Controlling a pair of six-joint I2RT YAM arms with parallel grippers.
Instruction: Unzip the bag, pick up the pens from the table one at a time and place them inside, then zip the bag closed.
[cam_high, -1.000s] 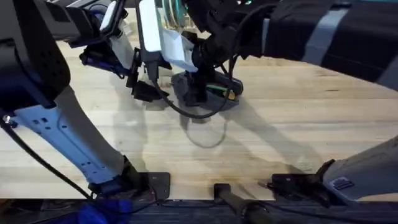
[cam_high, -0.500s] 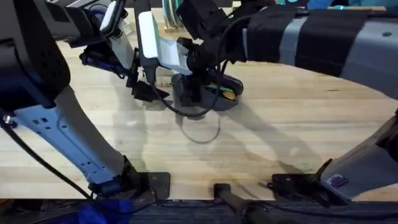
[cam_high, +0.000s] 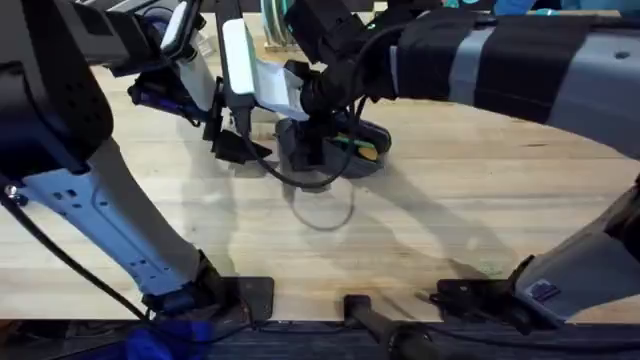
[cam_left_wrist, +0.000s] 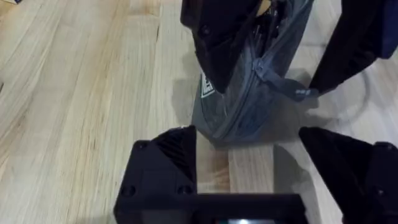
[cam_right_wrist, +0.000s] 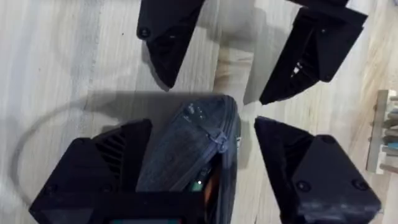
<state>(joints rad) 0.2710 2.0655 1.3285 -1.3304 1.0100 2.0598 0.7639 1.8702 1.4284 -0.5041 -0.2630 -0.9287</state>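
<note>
The grey-blue bag lies on the table at the far middle. A green pen and an orange pen show in its mouth. In the right wrist view, my right gripper is open and straddles the bag's rounded end, with the zipper pull between the fingers. Green and orange pen tips peek from the opening. My left gripper is open and holds nothing. It faces the same end of the bag just short of it.
A white rack holding upright items stands at the table's far edge. The shadow of a cable loop lies in front of the bag. The front and right of the tabletop offer free room.
The right arm shifted slightly left and settled over the bag's end, then held still. The left arm and the bag have not moved.
</note>
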